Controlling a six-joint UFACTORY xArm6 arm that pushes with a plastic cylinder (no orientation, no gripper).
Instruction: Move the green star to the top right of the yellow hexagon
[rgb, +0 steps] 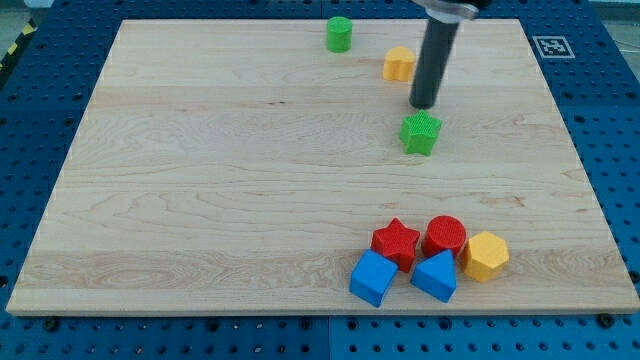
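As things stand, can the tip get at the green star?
Probably yes: my tip sits just above the green star in the view, with nothing between them. The yellow heart lies further up and left, out of the way.

The surface is showing pale wood with fine grain, looking smooth and matt. The green star and red cylinder are looking ridged on top, like matt plastic. The dark rod is gleaming faintly.
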